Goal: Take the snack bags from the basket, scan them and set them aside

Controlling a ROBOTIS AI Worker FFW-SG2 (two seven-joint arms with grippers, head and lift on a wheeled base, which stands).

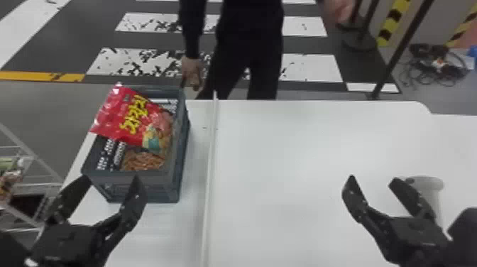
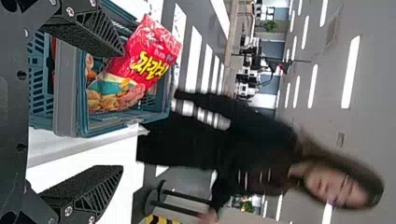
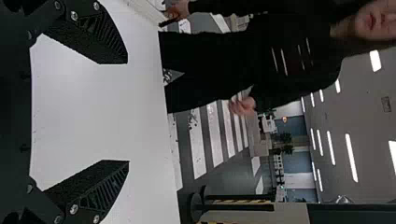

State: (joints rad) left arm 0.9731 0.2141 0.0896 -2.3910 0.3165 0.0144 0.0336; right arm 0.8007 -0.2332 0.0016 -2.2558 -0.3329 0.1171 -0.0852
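Picking a bag out seems the step in hand. The left gripper [image 1: 110,176] hangs near the gray plastic basket [image 1: 161,184], its fingers wide apart and holding nothing. The red snack bag [image 1: 131,117] leans over that basket's rim; next calls for a pinch on it. The right gripper [image 1: 373,178], above the white table [image 1: 277,159], is likewise spread and empty.
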